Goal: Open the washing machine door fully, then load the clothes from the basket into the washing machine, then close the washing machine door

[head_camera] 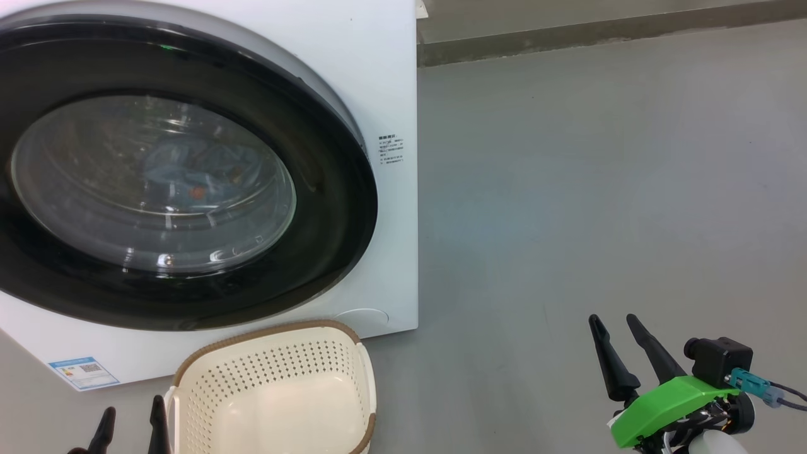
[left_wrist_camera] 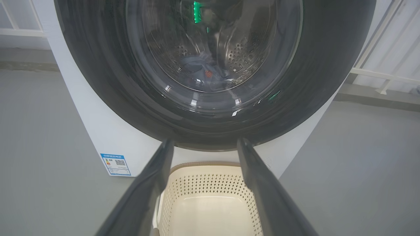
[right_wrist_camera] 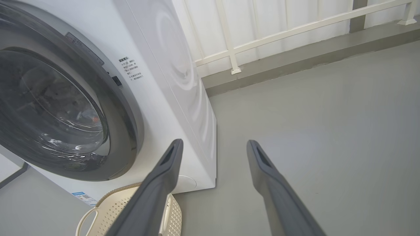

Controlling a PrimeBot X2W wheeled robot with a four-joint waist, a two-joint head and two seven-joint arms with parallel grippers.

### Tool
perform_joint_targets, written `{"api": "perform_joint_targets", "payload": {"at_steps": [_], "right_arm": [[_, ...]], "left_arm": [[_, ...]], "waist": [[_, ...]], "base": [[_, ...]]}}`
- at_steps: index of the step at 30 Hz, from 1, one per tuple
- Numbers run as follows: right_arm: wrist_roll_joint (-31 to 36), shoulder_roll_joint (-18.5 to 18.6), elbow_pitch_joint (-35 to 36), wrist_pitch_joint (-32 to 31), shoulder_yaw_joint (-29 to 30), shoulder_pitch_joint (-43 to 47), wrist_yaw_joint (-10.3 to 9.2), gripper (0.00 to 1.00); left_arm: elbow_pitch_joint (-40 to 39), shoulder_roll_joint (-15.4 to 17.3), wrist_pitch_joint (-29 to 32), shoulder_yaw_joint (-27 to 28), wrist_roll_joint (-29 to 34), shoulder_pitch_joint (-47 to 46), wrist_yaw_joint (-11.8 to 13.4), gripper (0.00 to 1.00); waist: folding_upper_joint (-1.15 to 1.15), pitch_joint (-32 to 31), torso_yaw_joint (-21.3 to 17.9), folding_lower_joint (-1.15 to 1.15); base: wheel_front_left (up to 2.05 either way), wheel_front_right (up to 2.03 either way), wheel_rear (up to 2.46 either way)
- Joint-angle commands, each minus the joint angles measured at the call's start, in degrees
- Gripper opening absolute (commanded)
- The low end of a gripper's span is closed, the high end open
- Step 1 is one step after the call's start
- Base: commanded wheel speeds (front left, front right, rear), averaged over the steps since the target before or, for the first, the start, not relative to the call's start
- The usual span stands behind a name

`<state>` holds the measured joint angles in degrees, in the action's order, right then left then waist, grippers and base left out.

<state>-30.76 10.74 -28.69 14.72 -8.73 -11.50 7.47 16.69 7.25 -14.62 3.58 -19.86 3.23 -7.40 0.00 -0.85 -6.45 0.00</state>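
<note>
The left gripper (head_camera: 132, 416) stands wide and empty, fingers pointing up at the washing machine door (head_camera: 328, 208), which sits shut just ahead of it and above. The cream basket (head_camera: 277, 369) lies right beside it, to its right, with nothing inside. Through the glass I can see the light-blue clothes (head_camera: 195, 170) in the drum. The right gripper (head_camera: 611, 321), equally wide and empty, hangs well off to the right over the grey floor (head_camera: 599, 189). To me the left arm looks nearer the door.
</note>
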Motion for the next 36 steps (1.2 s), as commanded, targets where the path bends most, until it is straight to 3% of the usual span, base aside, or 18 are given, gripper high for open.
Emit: {"api": "perform_joint_targets", "payload": {"at_steps": [1, 33, 34, 36], "right_arm": [[0.9, 0.4, 1.6, 0.3, -1.0, -0.1, 0.02, 1.00], [1.1, 0.3, 2.2, 0.3, -0.7, -0.2, 0.02, 1.00], [0.0, 0.0, 0.7, 0.0, 0.4, 0.0, -0.01, 0.00], [-0.2, -0.4, -0.5, 0.0, 0.3, 0.3, -0.01, 0.00]], "left_arm": [[-0.8, 1.3, -0.4, 2.0, 0.2, -1.0, -0.1, 1.00], [-2.1, 0.5, -0.4, 2.6, 4.0, -0.9, -0.1, 1.00], [-0.5, -0.5, 0.0, 0.5, 3.6, 0.3, 0.0, 0.00], [0.7, -1.1, 0.1, 0.3, 3.5, 0.5, 0.0, 0.00]], "waist": [[0.00, 0.0, 0.0, 0.00], [0.00, 0.0, 0.3, 0.00], [0.00, 0.0, 0.3, 0.00], [0.00, 0.0, 0.3, 0.00]], "base": [[0.00, 0.00, 0.00], [0.00, 0.00, 0.00], [0.00, 0.00, 0.00], [0.00, 0.00, 0.00]]}}
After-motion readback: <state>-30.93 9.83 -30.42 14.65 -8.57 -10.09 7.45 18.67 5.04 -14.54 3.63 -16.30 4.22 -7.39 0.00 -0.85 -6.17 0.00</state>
